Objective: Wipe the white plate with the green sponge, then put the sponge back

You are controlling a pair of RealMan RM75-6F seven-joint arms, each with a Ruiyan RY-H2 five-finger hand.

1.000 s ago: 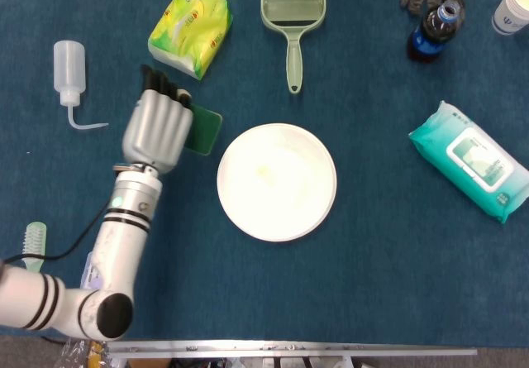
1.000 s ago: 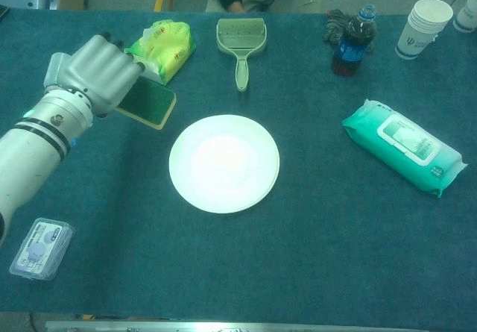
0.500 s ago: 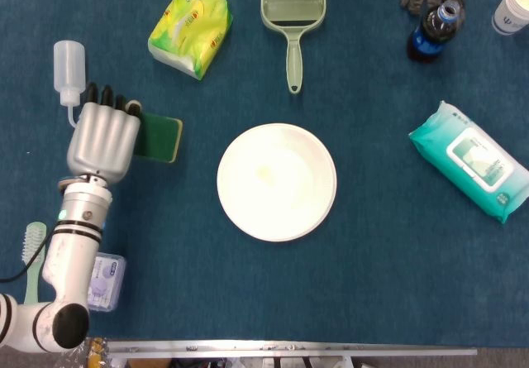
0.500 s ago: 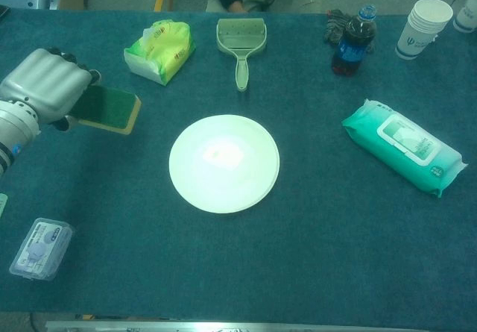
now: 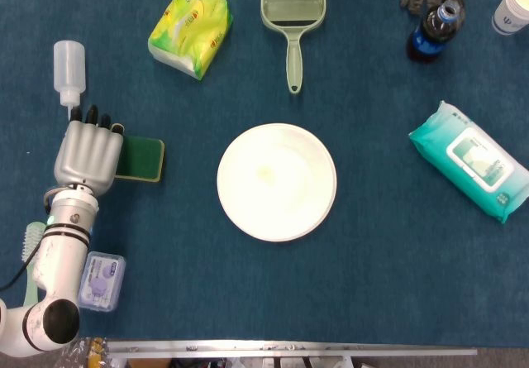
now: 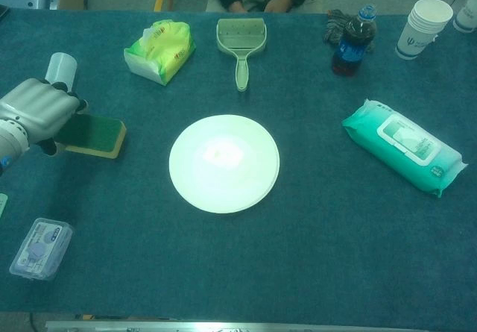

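Note:
The white plate lies in the middle of the blue table, with nothing on it. Well to its left, my left hand is opening to let go of the green sponge at its left end. The sponge is flat and low over the cloth; in the chest view its underside seems to touch the table. My fingers curl over the sponge's near-left part and hide it. My right hand is out of both views.
A white squeeze bottle lies just behind my left hand. A small clear box and a brush lie near my forearm. Tissue pack, green dustpan, cola bottle, paper cups and wet wipes sit further off.
My left hand has carried the sponge leftward, away from the plate's edge, and lowered it toward the table near the squeeze bottle. The plate has not moved.

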